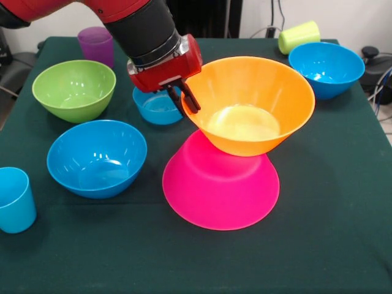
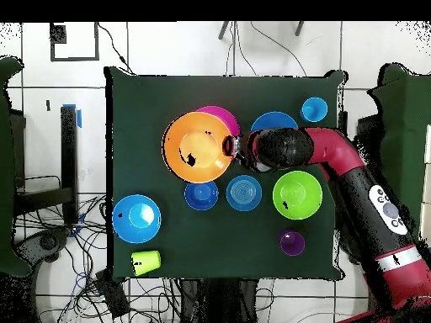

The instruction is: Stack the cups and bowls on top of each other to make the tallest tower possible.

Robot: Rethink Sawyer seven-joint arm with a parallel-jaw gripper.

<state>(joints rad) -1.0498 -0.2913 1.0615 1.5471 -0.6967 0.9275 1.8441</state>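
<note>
Dark green tablecloth (image 1: 343, 245) covers the table, creased in places. Beyond the far edge, a pale wall with black cables (image 1: 278, 15) hanging. Dark chair-like object (image 1: 12, 67) at far left; a black round device (image 1: 370, 54) at far right. Overhead: white tiled floor (image 2: 50, 126), tangled cables (image 2: 50, 244) alongside the table.

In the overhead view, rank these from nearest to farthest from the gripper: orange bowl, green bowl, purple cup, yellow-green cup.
1. Orange bowl: the gripper is at its rim.
2. Green bowl: below the gripper, on the arm's side.
3. Purple cup: lower again, past the green bowl.
4. Yellow-green cup: on its side at the bottom-left corner.
</note>
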